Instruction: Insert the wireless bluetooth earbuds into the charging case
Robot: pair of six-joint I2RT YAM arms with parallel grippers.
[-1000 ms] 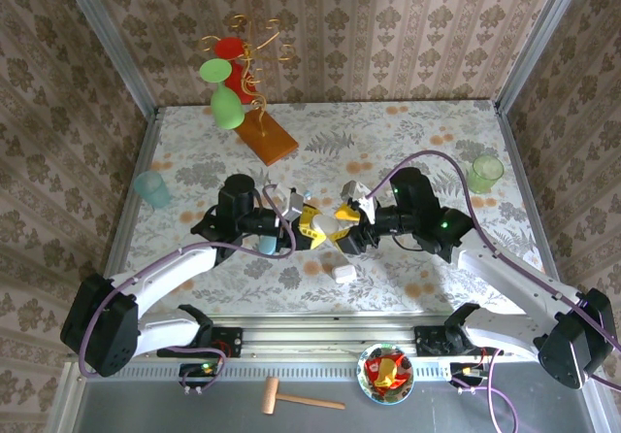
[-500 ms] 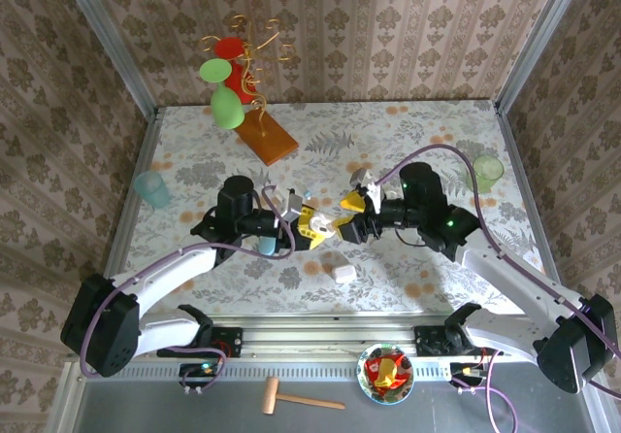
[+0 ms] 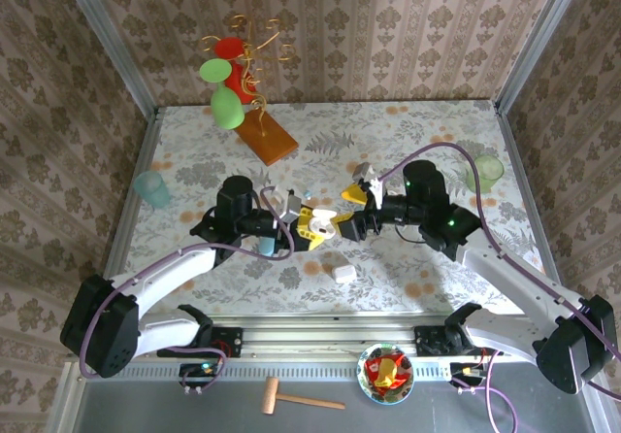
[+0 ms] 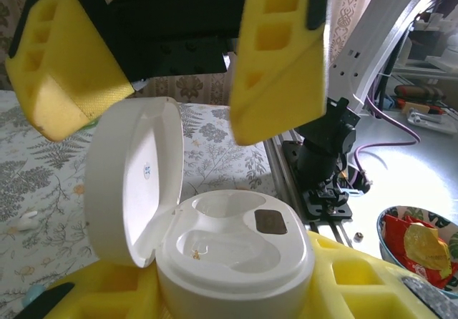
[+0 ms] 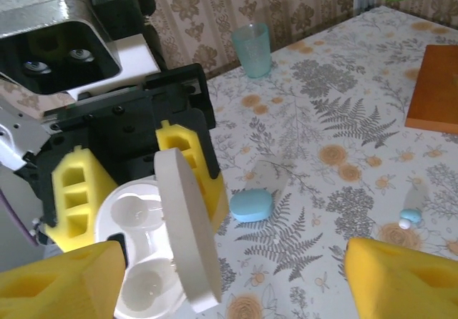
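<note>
A tiny pale blue and white plastic earbud (image 5: 409,217) is lying on the table near its middle, apart from the round white plastic charging case (image 4: 229,251). The case is hanging in the air over the middle of the table, with its lid (image 4: 132,183) standing open. The left claw (image 4: 229,294) is squeezing the case between its yellow fingers. The right claw (image 4: 172,122) is hanging close to the open case with its fingers spread wide apart.

A small oval pale blue case (image 5: 250,204) and a small squarish white case (image 3: 343,273) are lying closer to the near edge. The table (image 3: 408,132) is wearing a white cloth with grey ferns and orange flowers. A blue-green cup (image 3: 151,188) is standing by the left edge. A green cup (image 3: 485,173) is standing by the right edge. An orange wooden stand (image 3: 267,137) is sitting near the far left corner. Brown flowery wallpaper (image 3: 388,35) is covering the walls.
</note>
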